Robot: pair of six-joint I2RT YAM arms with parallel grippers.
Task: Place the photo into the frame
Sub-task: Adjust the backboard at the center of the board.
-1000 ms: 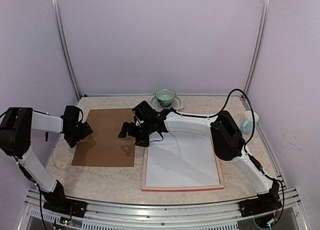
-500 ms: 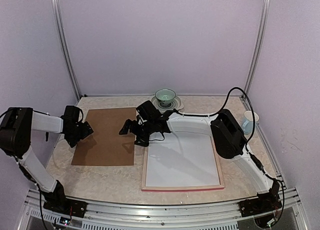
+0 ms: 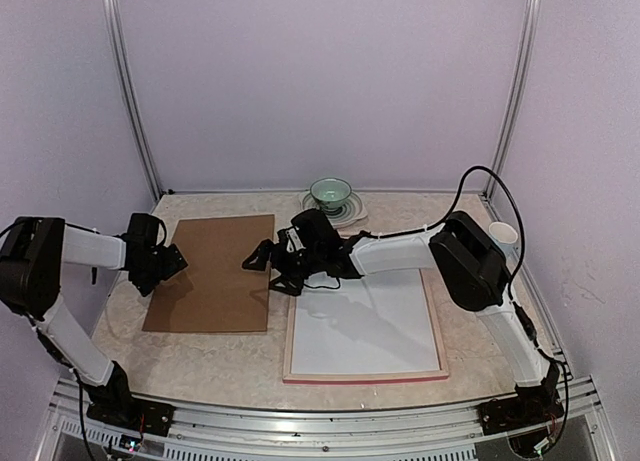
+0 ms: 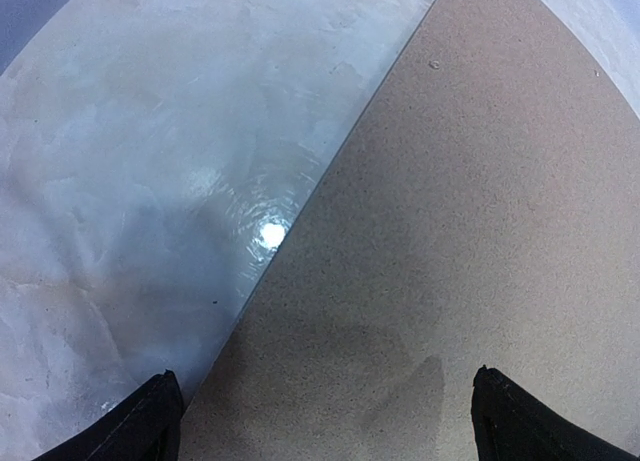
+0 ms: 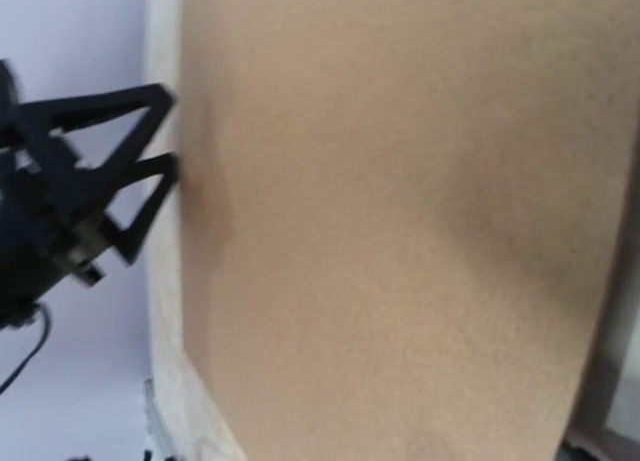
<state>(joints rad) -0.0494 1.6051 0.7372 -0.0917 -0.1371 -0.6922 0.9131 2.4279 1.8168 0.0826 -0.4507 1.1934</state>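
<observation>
While the left end effector and the right end effector hung spread and empty at the board, the frame lay flat on the desk.
We saw the frame face down just right of the brown board, its pink front showing only along the near edge. A white sheet filled it, and we could not tell whether that was the photo's back. The left end effector's fingers stood wide apart across the board's left edge, one over bare desk and one over the board. The right end effector hung over the board's right edge, near the frame's far left corner. A bowl and a cup stood toward the desk's far side.
</observation>
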